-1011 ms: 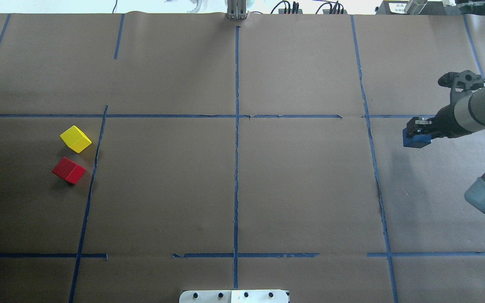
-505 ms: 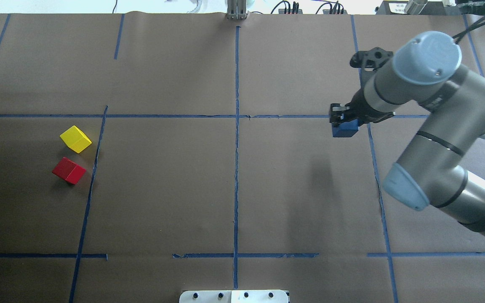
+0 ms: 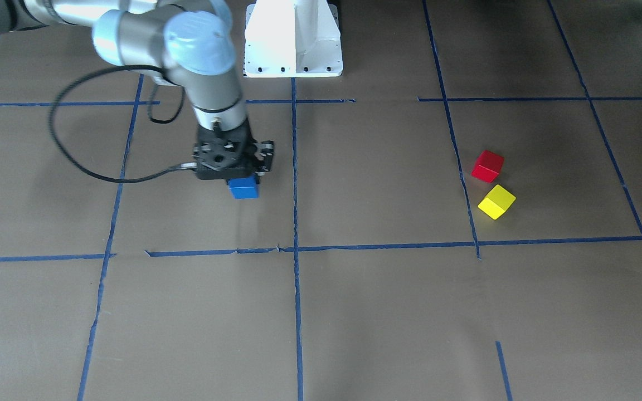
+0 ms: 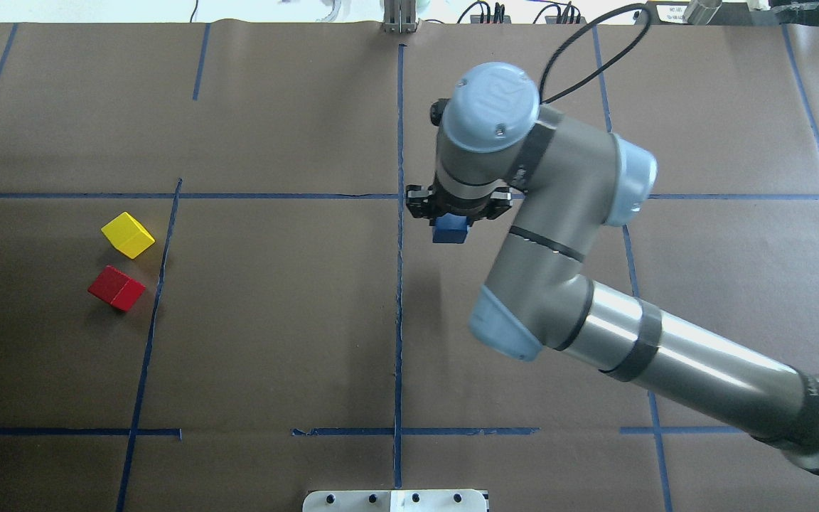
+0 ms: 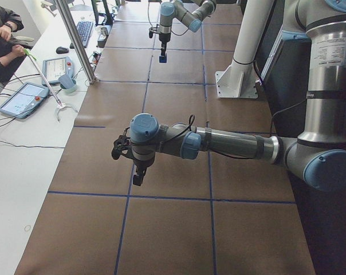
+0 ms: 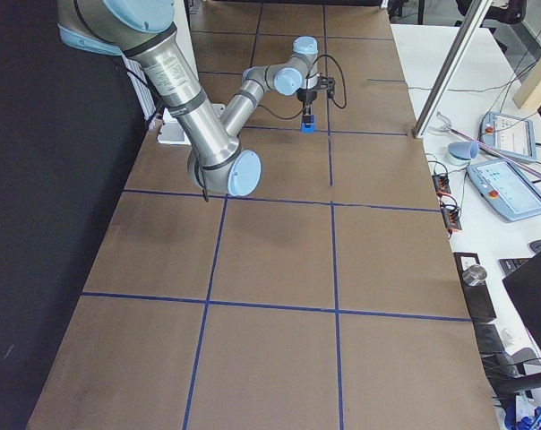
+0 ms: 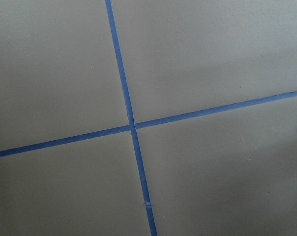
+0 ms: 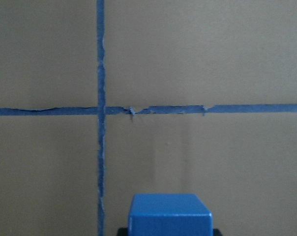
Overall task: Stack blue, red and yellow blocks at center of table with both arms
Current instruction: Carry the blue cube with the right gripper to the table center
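My right gripper (image 4: 451, 215) is shut on the blue block (image 4: 450, 232), which hangs above the table (image 4: 274, 320) just right of the central tape line. The front-facing view shows the same blue block (image 3: 243, 188) under the right gripper (image 3: 233, 167). In the right wrist view the blue block (image 8: 169, 214) fills the lower middle, with a tape crossing beyond it. The red block (image 4: 116, 287) and the yellow block (image 4: 127, 235) lie close together at the table's left. My left gripper (image 5: 137, 175) shows only in the exterior left view, so I cannot tell whether it is open or shut.
The white pedestal (image 3: 293, 39) stands at the robot's edge of the table. A person (image 5: 4, 34) sits at a side bench with tablets (image 5: 21, 100) and a metal post (image 5: 75, 40). The left wrist view shows only brown table and crossing tape.
The right arm swung from the table's right edge toward the centre, carrying the blue block. The red and yellow blocks have not moved.
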Action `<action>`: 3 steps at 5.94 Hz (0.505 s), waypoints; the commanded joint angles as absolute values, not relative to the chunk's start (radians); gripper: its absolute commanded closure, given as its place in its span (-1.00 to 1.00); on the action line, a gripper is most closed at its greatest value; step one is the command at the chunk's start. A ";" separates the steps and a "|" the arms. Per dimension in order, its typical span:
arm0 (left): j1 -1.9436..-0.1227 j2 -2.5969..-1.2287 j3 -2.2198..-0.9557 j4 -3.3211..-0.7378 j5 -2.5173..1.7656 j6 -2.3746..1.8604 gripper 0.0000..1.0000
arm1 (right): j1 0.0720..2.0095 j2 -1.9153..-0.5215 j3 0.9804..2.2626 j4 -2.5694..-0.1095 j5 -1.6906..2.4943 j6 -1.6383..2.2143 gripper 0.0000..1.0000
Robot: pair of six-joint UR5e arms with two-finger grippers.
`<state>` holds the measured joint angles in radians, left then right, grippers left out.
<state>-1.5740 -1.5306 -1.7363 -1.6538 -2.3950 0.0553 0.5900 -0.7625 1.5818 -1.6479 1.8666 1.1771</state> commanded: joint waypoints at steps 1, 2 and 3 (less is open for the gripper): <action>-1.572 -1.531 -1.732 -1.654 -2.396 0.055 -1.00 | 0.508 -0.672 1.444 -1.617 1.795 1.254 0.95; -1.571 -1.532 -1.729 -1.655 -2.396 0.057 -1.00 | 0.499 -0.673 1.383 -1.538 1.787 1.261 0.92; -1.571 -1.531 -1.729 -1.655 -2.396 0.057 -1.00 | 0.500 -0.673 1.355 -1.507 1.787 1.261 0.85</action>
